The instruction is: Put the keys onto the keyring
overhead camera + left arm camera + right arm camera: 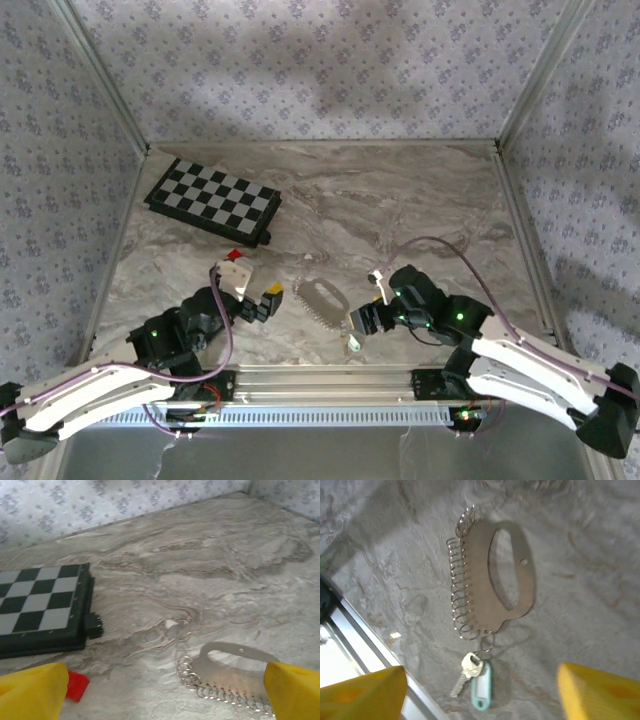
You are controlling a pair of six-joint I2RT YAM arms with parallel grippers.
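Hovering over the keys (480, 686), right arm (520, 360), jaws apart.

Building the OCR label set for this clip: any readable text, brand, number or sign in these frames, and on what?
No readable text anywhere in these frames.
key tag: pale green, its label window looks blank; too small to be sure.
keyring plate: bare metal, no stamp or number visible.
chessboard: plain squares, no letters or numbers along the edges.
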